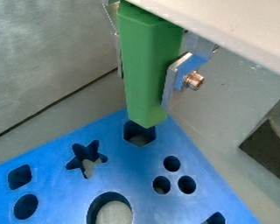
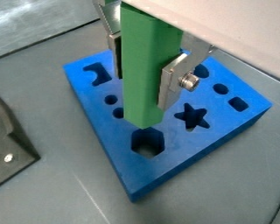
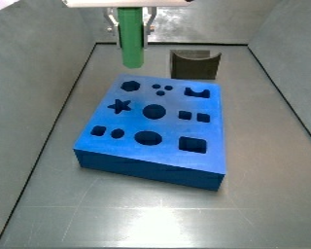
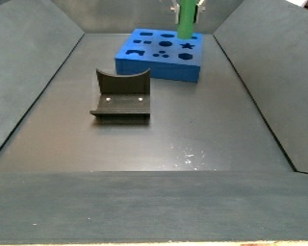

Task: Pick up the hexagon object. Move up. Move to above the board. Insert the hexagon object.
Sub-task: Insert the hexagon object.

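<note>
Gripping the hexagon object above the board, hand, fixture well apart.

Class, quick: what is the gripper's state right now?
Gripper: jaws shut on the hexagon object, held upright above the board, over its hexagon hole.
</note>
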Robot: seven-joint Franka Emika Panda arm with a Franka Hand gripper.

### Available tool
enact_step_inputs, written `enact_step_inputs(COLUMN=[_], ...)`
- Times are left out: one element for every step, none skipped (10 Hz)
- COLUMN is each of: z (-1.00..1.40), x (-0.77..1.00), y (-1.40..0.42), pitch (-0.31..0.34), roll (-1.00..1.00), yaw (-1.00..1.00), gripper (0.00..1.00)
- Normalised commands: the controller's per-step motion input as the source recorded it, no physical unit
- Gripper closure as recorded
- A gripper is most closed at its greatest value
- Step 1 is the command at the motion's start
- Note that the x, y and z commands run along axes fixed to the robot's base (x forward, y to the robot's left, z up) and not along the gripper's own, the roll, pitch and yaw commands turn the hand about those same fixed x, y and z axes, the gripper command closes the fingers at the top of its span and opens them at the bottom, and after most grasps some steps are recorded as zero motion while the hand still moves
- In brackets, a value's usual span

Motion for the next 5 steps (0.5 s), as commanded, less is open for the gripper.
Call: enact_step_inputs(z=[-1.00, -1.00, 0.00, -0.02, -1.00], x=[-0.06, -0.05, -0.10, -0.05, 0.00], y=[0.16, 0.17, 0.00, 0.00, -0.35], pitch=[-0.197, -0.189, -0.169, 0.000, -0.071], roll=[0.11, 0.10, 0.00, 0.00, 0.06], yaw=[0.87, 0.85, 0.00, 0.00, -0.37], gripper=[1.00, 1.00, 1.00, 1.00, 1.00])
